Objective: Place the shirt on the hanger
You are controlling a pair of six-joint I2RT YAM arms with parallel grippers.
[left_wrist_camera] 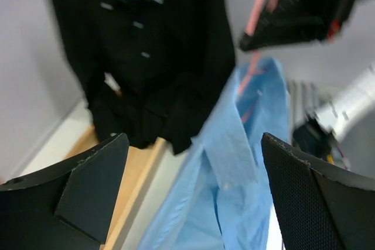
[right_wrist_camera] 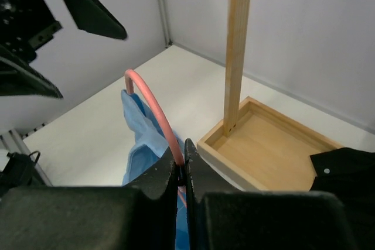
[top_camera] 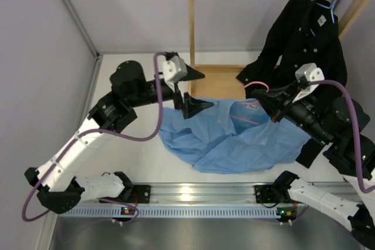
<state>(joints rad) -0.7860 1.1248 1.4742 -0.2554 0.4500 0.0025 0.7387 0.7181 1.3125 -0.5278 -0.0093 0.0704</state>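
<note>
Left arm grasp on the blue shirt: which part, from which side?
Probably the collar edge of the shirt, approached from the robot's left, where the left gripper hangs open. There the cloth stands up as a thin ridge beside the hanger that the right gripper clamps; the rest hangs down in loose folds.
</note>
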